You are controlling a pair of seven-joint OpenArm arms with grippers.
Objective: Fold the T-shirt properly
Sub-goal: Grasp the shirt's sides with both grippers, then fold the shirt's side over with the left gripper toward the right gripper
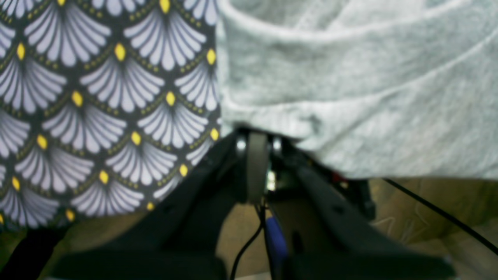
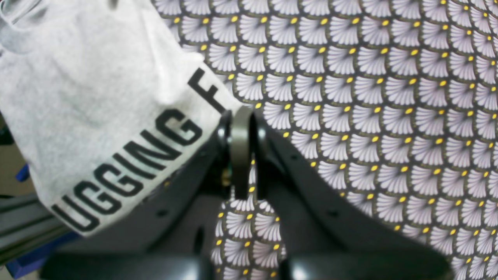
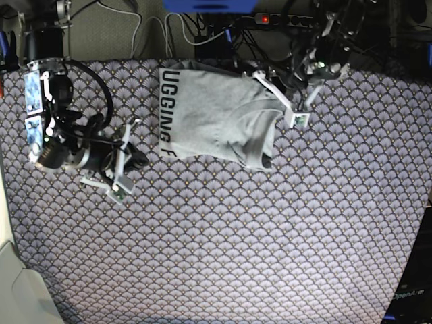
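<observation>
With the left claw (image 1: 256,134) clenched on the T-shirt (image 3: 216,115) hem and the right claw (image 2: 241,112) clenched beside its lettered edge, both should draw evenly, keeping edges aligned.

Black arms, white-bracketed wrists, black cables

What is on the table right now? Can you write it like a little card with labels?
shirt: light-grey T-shirt, partly folded and bunched, near the far edge of the table
letters: black block print along one edge of the shirt, reading "UGGING F"
cloth: purple-grey tablecloth with fan shapes and yellow dots
left tool: left tool shut, right at the shirt's edge; whether it pinches fabric is unclear
right tool: right tool shut, beside the lettered edge, holding nothing
</observation>
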